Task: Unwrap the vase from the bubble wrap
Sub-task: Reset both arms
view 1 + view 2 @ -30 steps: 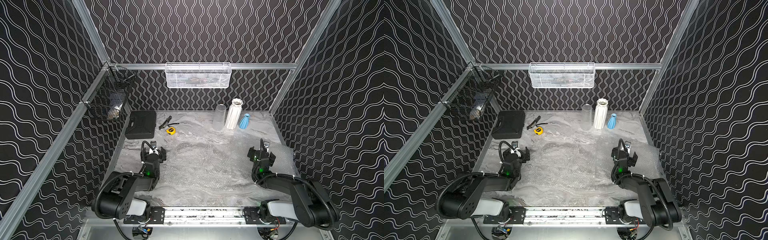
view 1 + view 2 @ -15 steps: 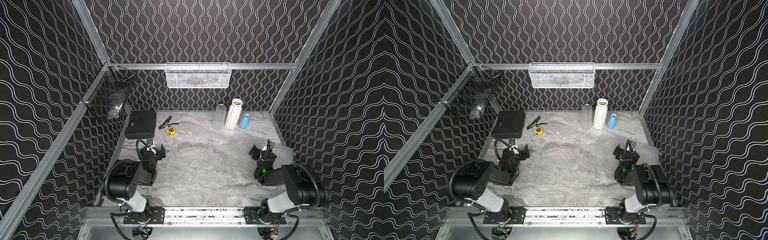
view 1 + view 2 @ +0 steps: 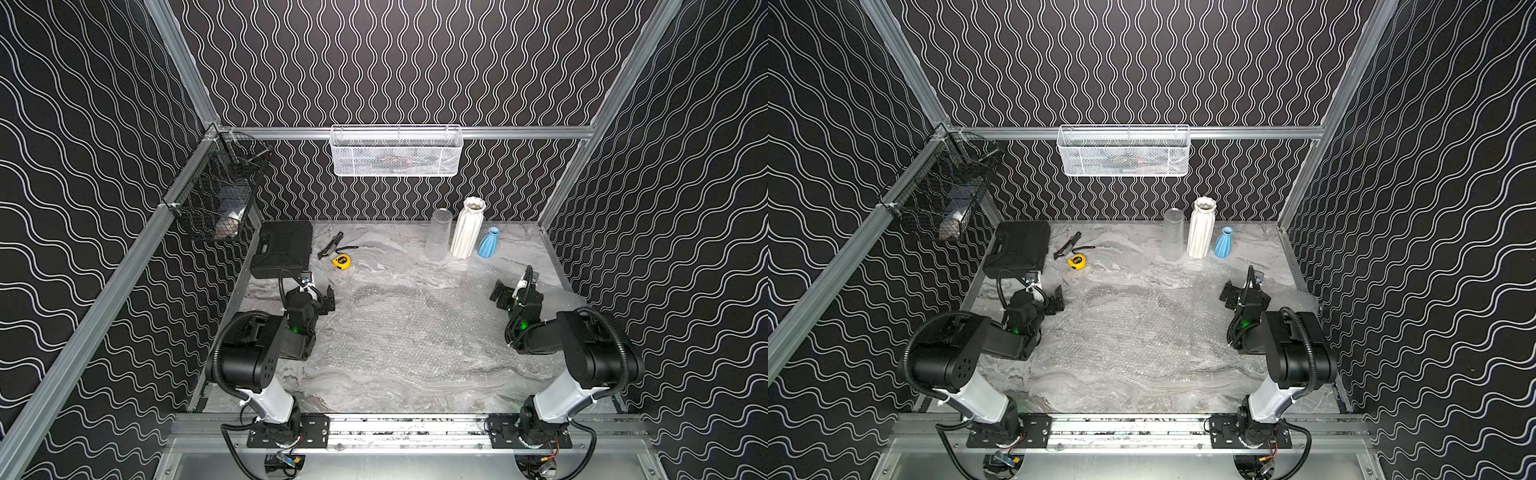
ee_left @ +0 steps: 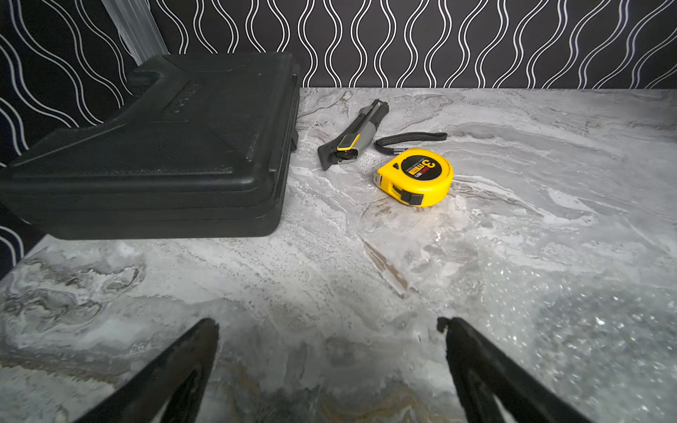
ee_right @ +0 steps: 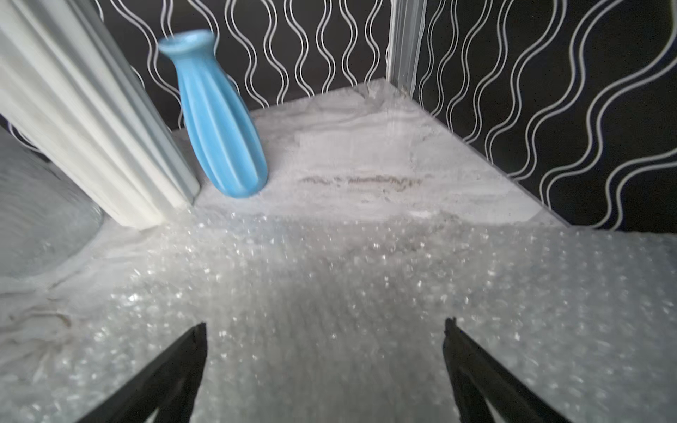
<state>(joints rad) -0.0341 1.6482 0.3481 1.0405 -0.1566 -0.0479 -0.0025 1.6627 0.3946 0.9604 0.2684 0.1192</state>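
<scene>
The bubble wrap (image 3: 407,332) is being shown lying flat across the middle of both top views. The white vase (image 3: 469,228) is standing bare just above its upper edge. The left gripper (image 4: 327,324) and right gripper (image 5: 324,327) are being held spread and empty. Should the sheet be dragged, that vase is being put at risk of toppling.

Glinting clear plastic bubble wrap (image 3: 415,332); glossy yellow plastic tape measure (image 4: 414,175); pebbled matt black plastic case (image 4: 165,146)

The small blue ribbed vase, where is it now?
In both top views the small blue ribbed vase stands at the back right of the marble table, beside the tall white ribbed vase, beyond the clear bubble wrap sheet.
</scene>
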